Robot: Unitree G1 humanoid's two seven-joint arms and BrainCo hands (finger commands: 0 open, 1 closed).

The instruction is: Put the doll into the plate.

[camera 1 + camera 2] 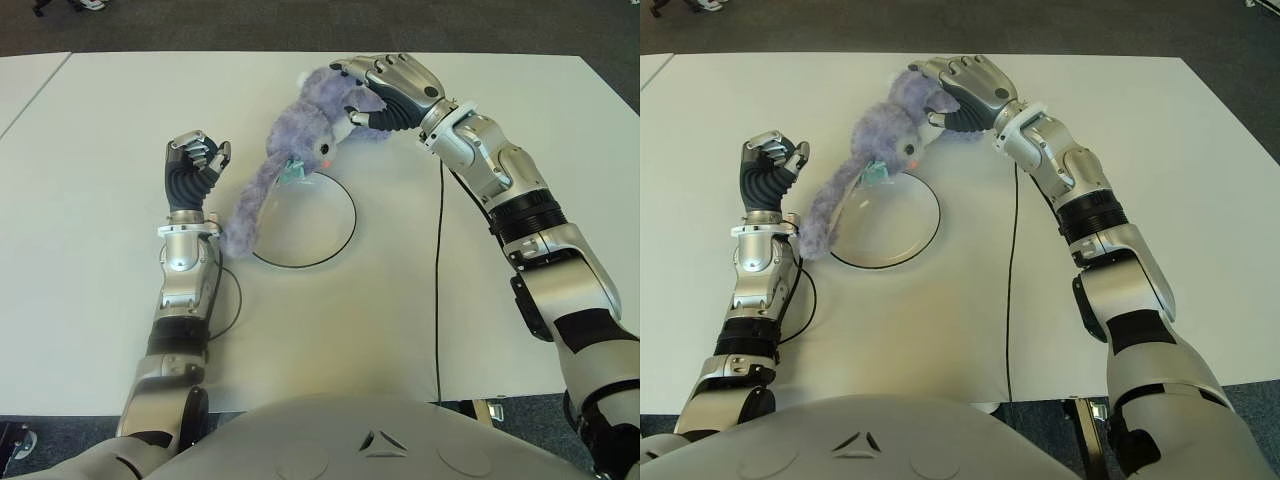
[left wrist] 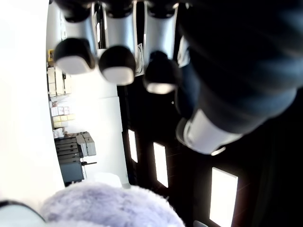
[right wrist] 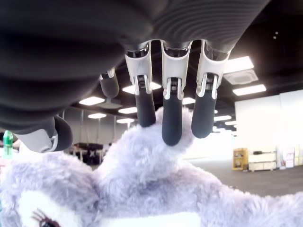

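A fluffy purple doll [image 1: 300,130] hangs tilted over the far left rim of the white, black-rimmed plate [image 1: 318,235]. My right hand [image 1: 358,98] is partly open on the doll's upper end, fingers [image 3: 173,127] pressed into the fur and thumb below. The doll's long limb trails down and left past the plate's left edge, ending on the table beside my left forearm. My left hand [image 1: 195,165] stands upright left of the plate, fingers [image 2: 116,61] curled and holding nothing; the doll's fur [image 2: 109,205] shows close to it.
The white table [image 1: 100,150] spreads wide on all sides. A black cable [image 1: 437,280] runs from my right wrist to the near table edge. Another cable [image 1: 234,300] loops beside my left forearm. Dark floor lies beyond the far edge.
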